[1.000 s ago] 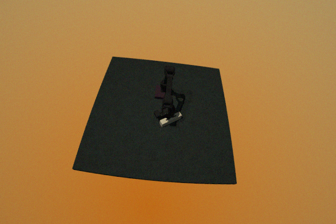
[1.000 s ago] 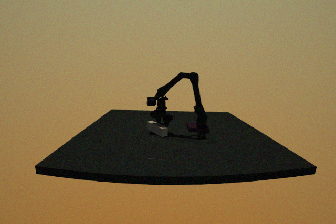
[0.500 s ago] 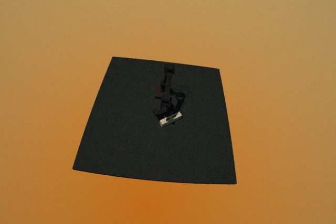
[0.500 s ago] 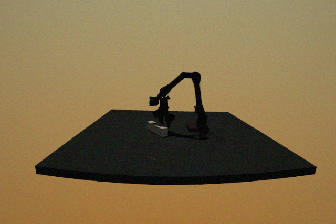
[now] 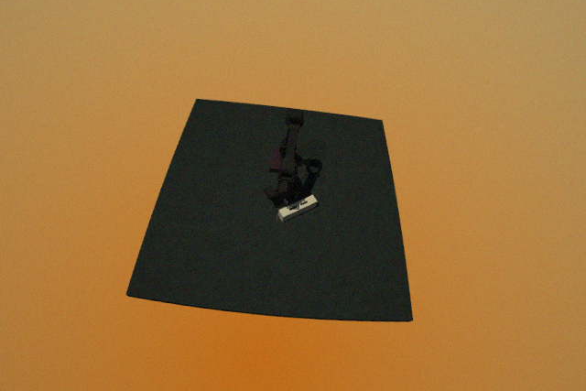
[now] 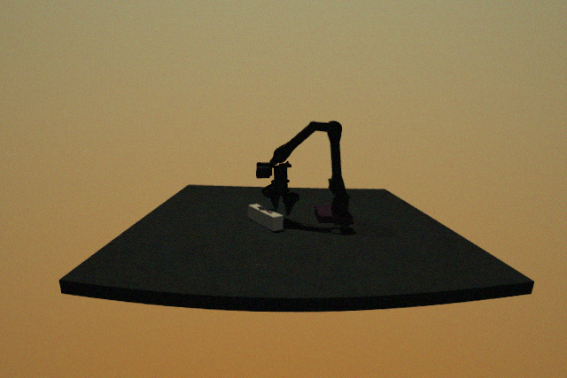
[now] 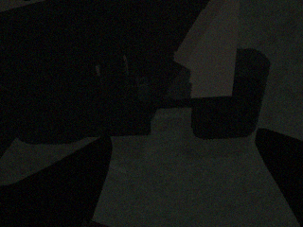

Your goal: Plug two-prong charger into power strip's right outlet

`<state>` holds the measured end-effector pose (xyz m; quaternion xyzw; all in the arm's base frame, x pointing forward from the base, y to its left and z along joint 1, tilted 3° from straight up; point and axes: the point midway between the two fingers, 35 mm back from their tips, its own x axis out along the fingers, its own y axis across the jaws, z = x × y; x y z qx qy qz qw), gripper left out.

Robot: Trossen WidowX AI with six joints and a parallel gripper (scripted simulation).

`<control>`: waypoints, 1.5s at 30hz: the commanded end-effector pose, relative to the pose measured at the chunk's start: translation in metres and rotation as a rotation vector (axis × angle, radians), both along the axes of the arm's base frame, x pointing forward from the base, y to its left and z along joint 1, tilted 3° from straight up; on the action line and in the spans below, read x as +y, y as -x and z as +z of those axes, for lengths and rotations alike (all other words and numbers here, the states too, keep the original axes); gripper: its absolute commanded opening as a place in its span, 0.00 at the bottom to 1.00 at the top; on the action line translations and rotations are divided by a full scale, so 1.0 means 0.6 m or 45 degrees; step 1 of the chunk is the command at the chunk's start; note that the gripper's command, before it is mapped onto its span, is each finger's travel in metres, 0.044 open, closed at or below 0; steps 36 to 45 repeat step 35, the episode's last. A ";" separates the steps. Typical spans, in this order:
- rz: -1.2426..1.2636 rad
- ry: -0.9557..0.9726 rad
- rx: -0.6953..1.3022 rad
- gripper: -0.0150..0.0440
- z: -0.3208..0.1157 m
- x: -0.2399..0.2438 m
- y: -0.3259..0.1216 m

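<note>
The white power strip (image 5: 285, 213) (image 6: 264, 219) lies askew on the dark mat. Dark slots show on its top in the top view. My gripper (image 5: 284, 201) (image 6: 282, 212) (image 7: 184, 139) is open and empty, pointing down close behind the strip on the arm's side. The charger cannot be made out in the top and exterior views. In the wrist view a dull pinkish-brown block (image 7: 215, 57), beyond the fingertips, may be the charger's body, partly in shadow. Two thin pale strokes left of it may be prongs. That view is very dark, and which way the charger faces cannot be told.
A maroon block (image 5: 275, 160) (image 6: 322, 214) sits beside the arm's base (image 6: 341, 211). The arm arches above the mat (image 5: 227, 254) (image 6: 205, 264), whose edges show all round. The arm's shadow falls between base and strip.
</note>
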<state>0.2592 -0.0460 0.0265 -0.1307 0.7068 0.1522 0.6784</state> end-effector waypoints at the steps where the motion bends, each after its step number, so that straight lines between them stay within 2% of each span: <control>1: 0.008 0.003 0.005 1.00 -0.003 -0.004 0.010; 6: -0.010 -0.028 -0.046 1.00 0.007 -0.002 0.006; 15: -0.022 -0.292 -0.686 1.00 0.124 0.004 -0.019; 45: -0.021 -0.296 -0.699 1.00 0.127 0.004 -0.019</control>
